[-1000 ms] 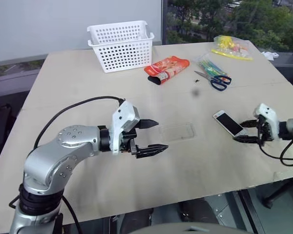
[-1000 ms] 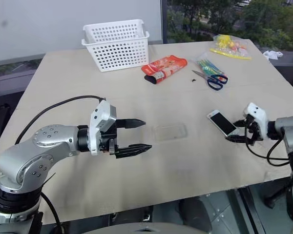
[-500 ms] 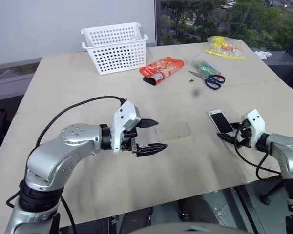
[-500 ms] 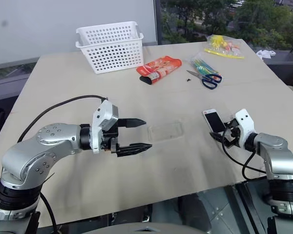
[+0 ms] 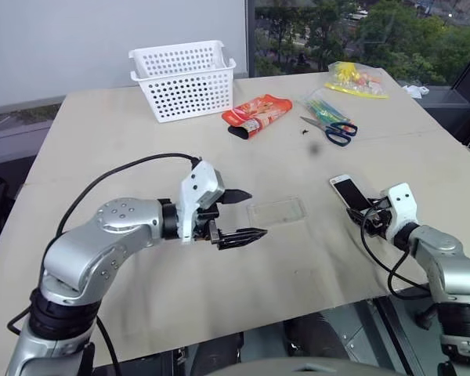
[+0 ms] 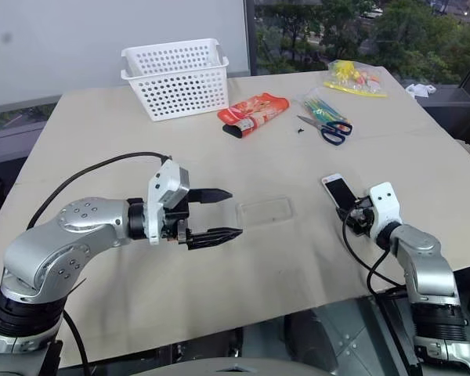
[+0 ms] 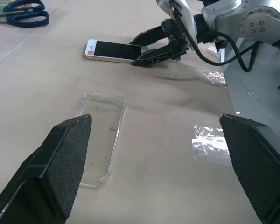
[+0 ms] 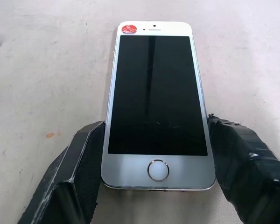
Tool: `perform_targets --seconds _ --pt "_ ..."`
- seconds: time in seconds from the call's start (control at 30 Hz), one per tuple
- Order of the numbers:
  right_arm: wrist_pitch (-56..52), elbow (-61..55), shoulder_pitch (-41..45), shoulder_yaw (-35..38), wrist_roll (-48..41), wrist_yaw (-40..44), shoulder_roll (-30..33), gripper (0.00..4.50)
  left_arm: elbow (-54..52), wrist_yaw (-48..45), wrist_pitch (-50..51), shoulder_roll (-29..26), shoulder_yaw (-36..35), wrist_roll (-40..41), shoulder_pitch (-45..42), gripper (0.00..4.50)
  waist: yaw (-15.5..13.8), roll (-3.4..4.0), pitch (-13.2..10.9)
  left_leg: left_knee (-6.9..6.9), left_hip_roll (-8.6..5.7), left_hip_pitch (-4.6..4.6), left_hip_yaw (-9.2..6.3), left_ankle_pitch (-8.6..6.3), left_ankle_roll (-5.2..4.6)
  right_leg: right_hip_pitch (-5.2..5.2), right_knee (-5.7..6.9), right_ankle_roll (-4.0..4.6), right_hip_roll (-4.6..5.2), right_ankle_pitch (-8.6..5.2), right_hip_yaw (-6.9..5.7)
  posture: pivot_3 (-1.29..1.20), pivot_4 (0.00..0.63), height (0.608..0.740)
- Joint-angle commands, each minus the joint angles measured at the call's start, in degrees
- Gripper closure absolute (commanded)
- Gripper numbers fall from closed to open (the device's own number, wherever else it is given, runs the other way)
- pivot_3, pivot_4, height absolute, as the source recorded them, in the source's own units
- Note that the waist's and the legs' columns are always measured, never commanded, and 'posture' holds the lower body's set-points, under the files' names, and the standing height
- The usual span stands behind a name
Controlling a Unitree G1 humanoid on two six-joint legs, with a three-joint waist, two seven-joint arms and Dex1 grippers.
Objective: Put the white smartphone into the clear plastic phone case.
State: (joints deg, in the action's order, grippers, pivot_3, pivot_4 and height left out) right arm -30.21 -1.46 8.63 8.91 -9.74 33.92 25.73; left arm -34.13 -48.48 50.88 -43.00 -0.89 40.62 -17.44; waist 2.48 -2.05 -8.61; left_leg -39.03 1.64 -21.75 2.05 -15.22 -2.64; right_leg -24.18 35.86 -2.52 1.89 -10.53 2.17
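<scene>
Table bears basket, scissors, smartphone, case

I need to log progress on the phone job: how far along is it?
Nothing is finished: the clear plastic phone case lies empty on the table. In hand: the right pincer straddles the white smartphone, one finger along each long edge. Left: lifting it, seating it. The left pincer waits open beside the case.

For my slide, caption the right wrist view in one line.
Right gripper straddles the home-button end of the white smartphone lying screen-up on the table, a finger at each long edge.
</scene>
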Motion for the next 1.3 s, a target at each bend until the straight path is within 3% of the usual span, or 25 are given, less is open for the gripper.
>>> perform_targets --seconds 0.03,0.27,0.4,0.53,0.63,1.0,1.3 --pt "3.49 3.79 1.1 -0.98 -0.87 3.88 2.26 1.62 0.69 -0.41 -1.97 -0.27 0.54 -0.74 -1.01 0.0 0.04 0.04 -0.03 0.01 0.0 0.0 0.02 0.0 0.0 0.0 -0.01 0.0 0.01 0.0 0.01 0.0 0.15 0.74" --pt "18.75 6.4 10.24 -5.41 -4.3 26.0 10.75 1.62 10.55 -1.28 -3.44 2.22 1.82 -1.83 -8.01 0.0 -0.07 0.72 -0.94 0.07 -0.32 -0.41 0.25 0.14 -0.24 -0.48 -0.02 -0.04 0.0 0.02 0.18 0.0 0.15 0.74" --pt "24.45 11.92 17.41 -11.66 -3.07 37.11 14.08 1.62 14.88 -2.71 -5.62 3.38 3.6 -4.23 -11.36 1.2 -0.24 0.64 -1.0 0.51 -0.36 -0.41 0.34 0.14 -0.24 -0.57 -0.11 -0.07 -0.05 -0.01 0.18 0.0 0.15 0.74" --pt "26.96 17.43 23.88 -15.44 -2.37 44.11 14.76 1.62 17.62 -4.67 -8.85 4.36 7.01 -7.4 -13.0 3.22 -0.52 0.62 -1.02 0.73 -0.37 -0.82 0.5 0.13 -0.24 -1.01 -0.13 -0.21 -0.06 0.12 0.16 0.0 0.15 0.74" --pt "30.42 23.83 30.12 -19.15 0.47 48.33 14.13 1.62 20.56 -5.85 -12.16 7.28 11.38 -10.86 -15.25 4.46 -0.79 0.62 -1.08 0.71 -0.43 -1.26 0.56 0.15 -0.22 -1.41 -0.1 -0.22 0.02 0.15 0.18 0.0 0.15 0.74" --pt "45.05 42.55 43.96 -28.09 9.52 56.08 10.82 1.62 33.93 -6.68 -22.04 15.45 21.92 -24.88 -21.24 4.46 -1.02 0.61 -1.11 0.59 -0.5 -1.26 0.72 0.15 -0.22 -1.39 -0.06 -0.23 0.08 0.16 0.3 0.0 0.15 0.74" --pt "51.23 45.66 46.24 -30.41 10.43 58.43 9.67 1.62 33.19 -6.76 -20.98 17.07 23.16 -28.3 -18.87 4.46 -0.48 0.61 -1.11 0.59 -0.44 -1.22 0.67 0.15 -0.22 -1.39 0.03 -0.22 0.06 0.17 0.29 0.0 0.15 0.74"
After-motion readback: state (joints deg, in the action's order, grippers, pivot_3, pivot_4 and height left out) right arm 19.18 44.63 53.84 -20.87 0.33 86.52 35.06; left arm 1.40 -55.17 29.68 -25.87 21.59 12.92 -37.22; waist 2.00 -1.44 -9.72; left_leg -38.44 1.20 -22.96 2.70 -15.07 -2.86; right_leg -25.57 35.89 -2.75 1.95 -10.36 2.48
